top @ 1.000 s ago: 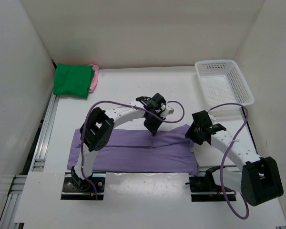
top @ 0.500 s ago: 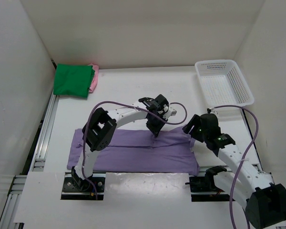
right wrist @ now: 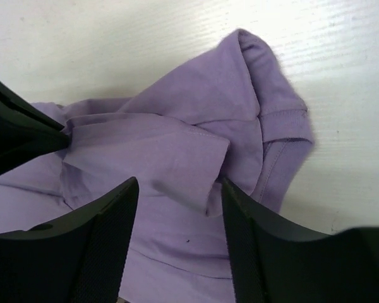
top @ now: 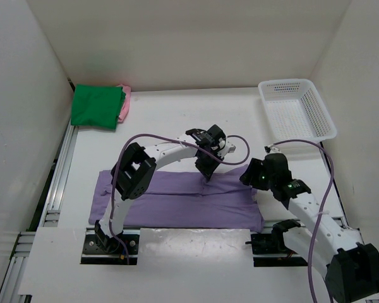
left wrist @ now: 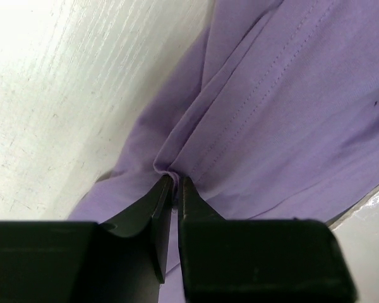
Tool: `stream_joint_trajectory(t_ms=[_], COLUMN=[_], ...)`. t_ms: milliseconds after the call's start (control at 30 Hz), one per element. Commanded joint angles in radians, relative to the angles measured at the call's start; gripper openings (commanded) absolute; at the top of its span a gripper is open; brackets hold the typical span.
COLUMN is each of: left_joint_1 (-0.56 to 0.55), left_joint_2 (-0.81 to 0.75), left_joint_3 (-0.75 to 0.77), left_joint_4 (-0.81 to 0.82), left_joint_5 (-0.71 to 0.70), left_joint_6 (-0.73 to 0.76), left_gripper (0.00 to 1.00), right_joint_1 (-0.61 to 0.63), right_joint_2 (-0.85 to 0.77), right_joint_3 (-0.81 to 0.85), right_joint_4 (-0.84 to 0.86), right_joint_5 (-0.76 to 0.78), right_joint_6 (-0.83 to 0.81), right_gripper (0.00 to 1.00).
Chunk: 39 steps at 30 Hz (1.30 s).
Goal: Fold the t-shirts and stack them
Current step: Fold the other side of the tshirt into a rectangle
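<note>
Purple t-shirt [top: 177, 202] on table [top: 177, 120] (basket [top: 284, 83] well apart)

Soft, matt cloth, creased and finely stitched at the hems: light purple t-shirt [top: 177, 202]. Same matt cloth on the green t-shirt [top: 96, 106] and pink t-shirt [top: 125, 104] at far left. Shows a white, faintly glossy face with fine streaked grain: tabletop [left wrist: 44, 95]. Smooth white plastic mesh for the basket [top: 294, 113]. Matt black plastic on right gripper [right wrist: 178, 189] fingers [right wrist: 101, 252], finely dimpled; smoother on left gripper [left wrist: 175, 183].
</note>
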Motion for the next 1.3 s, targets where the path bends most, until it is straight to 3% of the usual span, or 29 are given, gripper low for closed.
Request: stream_joint_trajectory(t_ms=[0,100,233,333,433,467,567,933,1267], left_joint_1=[-0.004,-0.004,-0.004,-0.004,-0.004,-0.004,-0.004,-0.004,-0.004], left_joint_2=[0.000,0.000,-0.009,-0.009,-0.009,-0.009,-0.020,-0.078,-0.130], left_joint_3=[0.045,0.045,0.045,0.045,0.045,0.054,0.054,0.007,0.017], left_joint_4=[-0.004,-0.004,-0.013,-0.013,-0.013,-0.013,-0.013,-0.013,-0.013], left_joint_5=[-0.008,-0.008,-0.008,-0.008,-0.008,-0.008,-0.008,0.006,-0.013], left_joint_6=[0.007,0.007,0.007,0.007,0.007,0.007,0.007,0.007,0.007], left_gripper=[0.22,0.22,0.22,0.22,0.22,0.22,0.22,0.20,0.20], right_joint_1=[-0.004,-0.013,-0.022,-0.031,-0.031,-0.031,-0.031,-0.031,-0.031], right_joint_2=[0.072,0.123,0.148,0.148,0.148,0.148,0.122,0.092,0.040], right_joint_3=[-0.005,0.004,0.004,0.004,0.004,0.004,-0.028,-0.134,0.027], right_joint_4=[-0.007,0.013,0.022,0.022,0.022,0.022,0.010,-0.029,-0.047], right_joint_5=[-0.012,-0.012,-0.032,-0.058,-0.106,-0.106,-0.092,-0.060,0.048], right_joint_6=[-0.031,-0.005,0.013,0.033,0.053,0.053,0.087,0.130,0.057], right_gripper=[0.57,0.54,0.59,0.49,0.29,0.15,0.00,0.00,0.00])
